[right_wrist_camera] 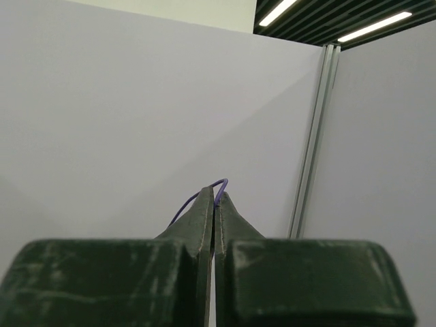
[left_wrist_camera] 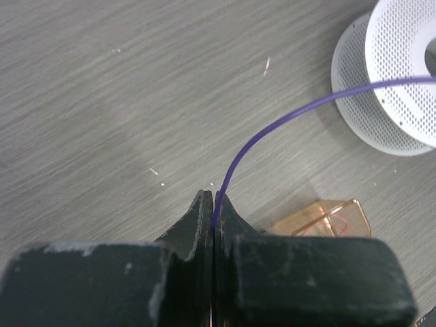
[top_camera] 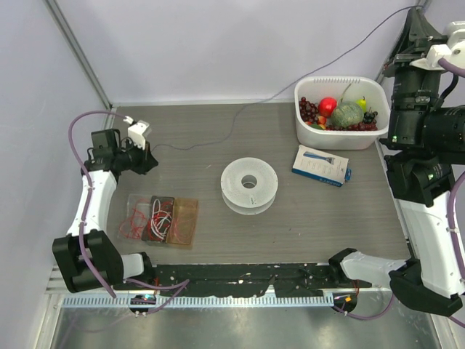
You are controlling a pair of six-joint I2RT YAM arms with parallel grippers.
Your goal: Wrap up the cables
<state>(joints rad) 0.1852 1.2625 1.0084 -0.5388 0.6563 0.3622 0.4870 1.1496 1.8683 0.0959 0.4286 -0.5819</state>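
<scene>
The cable (top_camera: pixel 236 120) is one thin purple-grey wire. It runs from my left gripper (top_camera: pixel 151 154) across the back of the table and up through the air to my right gripper (top_camera: pixel 418 18), raised high at the far right. In the left wrist view the gripper (left_wrist_camera: pixel 214 197) is shut on the cable (left_wrist_camera: pixel 300 109), which arcs away past the spool (left_wrist_camera: pixel 395 75). In the right wrist view the gripper (right_wrist_camera: pixel 215 194) is shut on a small loop of cable (right_wrist_camera: pixel 219 182). The round white perforated spool (top_camera: pixel 249 185) lies flat mid-table, apart from both grippers.
A white bin (top_camera: pixel 338 78) of fruit stands at the back right. A blue-and-white box (top_camera: pixel 321 166) lies in front of it. A clear tray (top_camera: pixel 160 218) with red and white wires sits at the front left, also in the left wrist view (left_wrist_camera: pixel 327 218).
</scene>
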